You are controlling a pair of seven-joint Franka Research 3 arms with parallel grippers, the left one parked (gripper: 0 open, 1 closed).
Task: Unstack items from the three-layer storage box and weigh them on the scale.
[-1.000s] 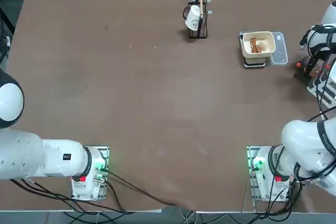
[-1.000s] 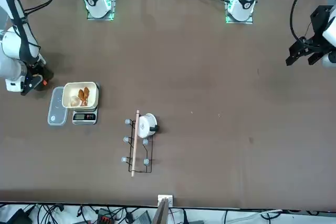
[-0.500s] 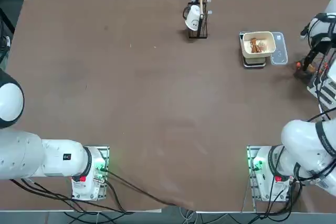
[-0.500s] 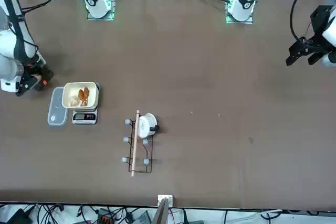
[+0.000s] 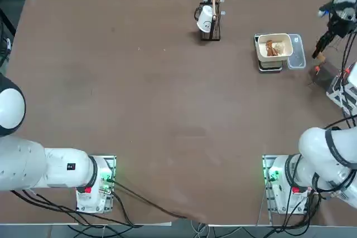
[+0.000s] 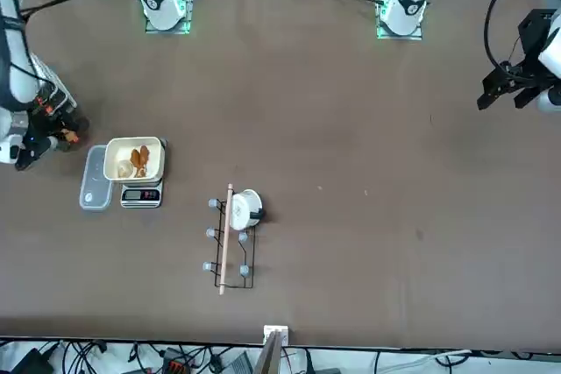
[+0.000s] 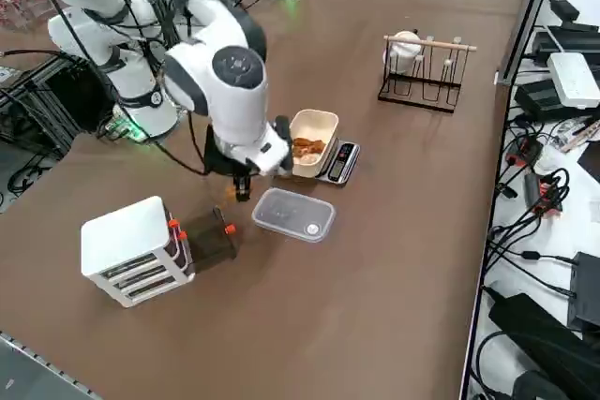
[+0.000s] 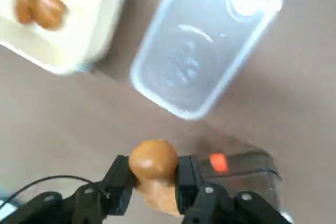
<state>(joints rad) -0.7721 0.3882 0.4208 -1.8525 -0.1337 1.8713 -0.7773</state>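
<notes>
right gripper (image 8: 153, 179) up close in the wrist view, fingers clenched on a reddish-brown lump (image 8: 154, 162), a rounded golden-brown piece pinched between the two pads, its paler lower part hanging down between them; so one item is in hand and off the table; just beyond the fingers lies a pulled-out drawer (image 8: 247, 165) with an orange tab, and past that the clear plastic lid (image 8: 207, 40); farther on still, the cream bowl (image 8: 63, 30) with reddish-brown pieces already in it.

taking the cream bowl as the landmark: in the top view the gripper (image 5: 322, 43) hangs out to the robot's right of the bowl (image 5: 274, 47), with the lid (image 5: 296, 52) lying between the two; the scale (image 5: 270, 66) sits under the bowl, its display edge facing away from the robot; the three-layer storage box (image 7: 136, 248) stands well apart from the bowl, beyond the gripper on that same side, with the dark drawer (image 7: 208, 237) drawn out toward the lid.

so the call, as a judgement: the carry runs from the gripper across the lid to the bowl, leftward for the robot; the lump must clear the bowl's near wall before letting go; the right arm is the near one, right beside it.
</notes>
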